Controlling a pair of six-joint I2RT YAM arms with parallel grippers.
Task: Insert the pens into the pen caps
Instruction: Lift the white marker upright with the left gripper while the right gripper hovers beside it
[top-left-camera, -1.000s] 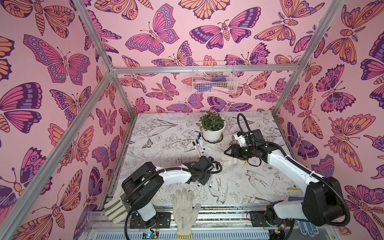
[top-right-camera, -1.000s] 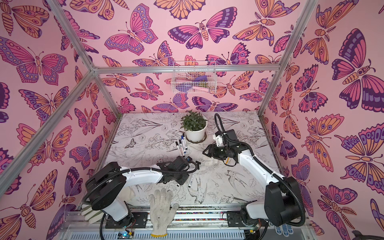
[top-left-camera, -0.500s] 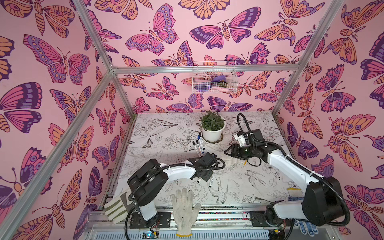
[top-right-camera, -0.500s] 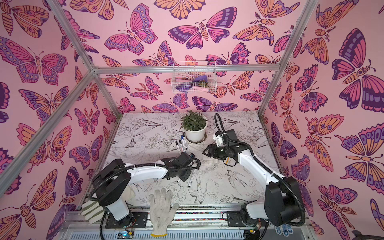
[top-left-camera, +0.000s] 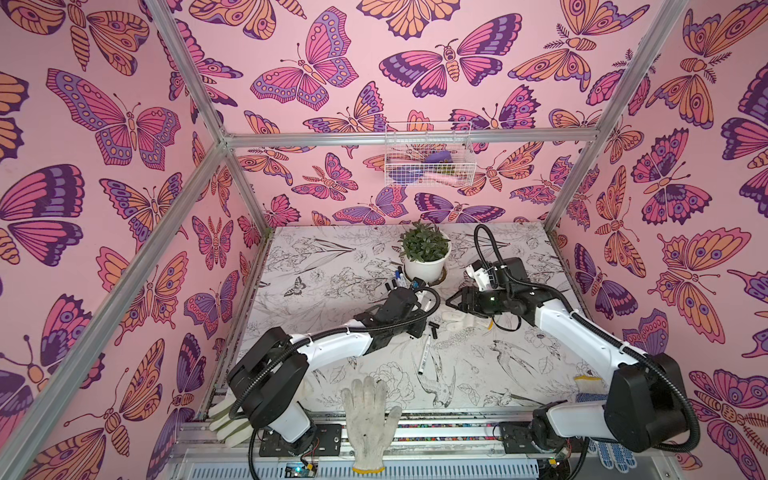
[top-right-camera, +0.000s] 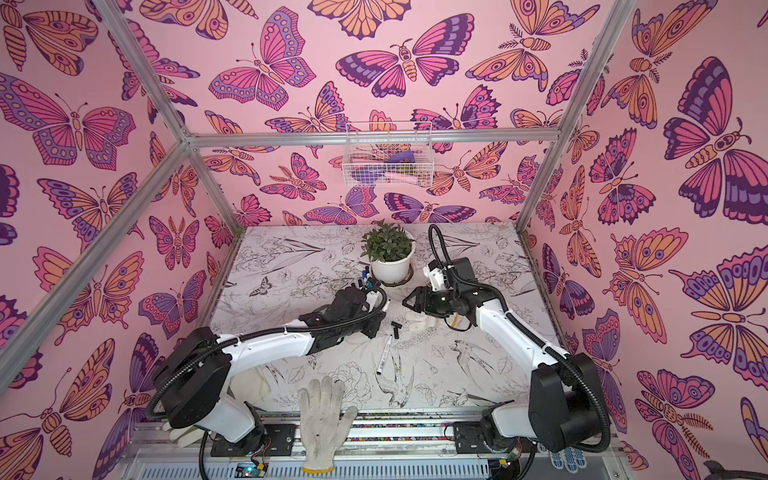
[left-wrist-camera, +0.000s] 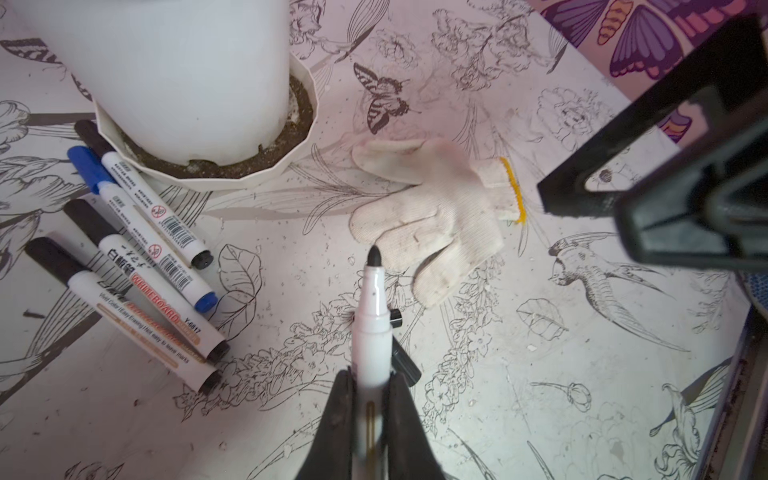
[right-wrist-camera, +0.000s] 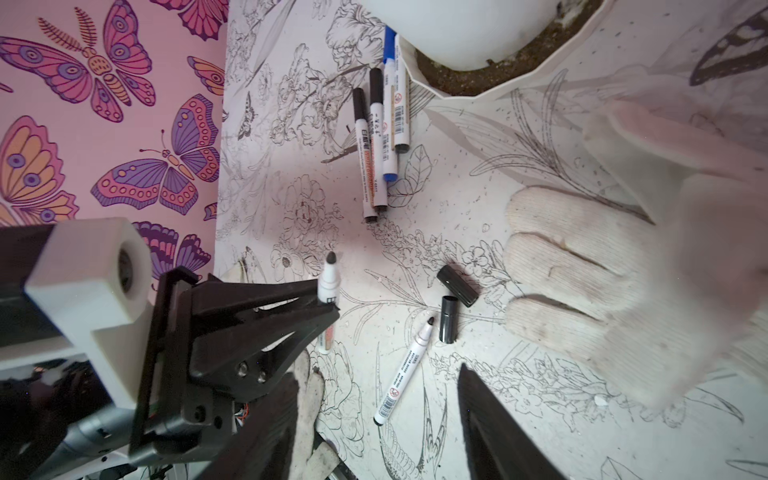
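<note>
A slim white uncapped marker pen (top-left-camera: 424, 360) lay on the floral bench (top-left-camera: 519, 374), with two short black plastic caps (right-wrist-camera: 457, 286) just beyond it. The left end effector (left-wrist-camera: 371, 384) pinched another white pen (left-wrist-camera: 372, 316), its black tip bare. The right end effector (top-left-camera: 452, 302) hovered with jaws parted, empty. Four capped pens (left-wrist-camera: 137, 232) lay beside the white pot (left-wrist-camera: 187, 75).

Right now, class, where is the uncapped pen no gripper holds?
In both top views the loose pen lies centrally on the table, just in front of two black caps.

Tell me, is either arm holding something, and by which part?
The left tool grips an uncapped pen by its barrel, just behind the neck, nib pointing out. The right tool is open and empty.
</note>
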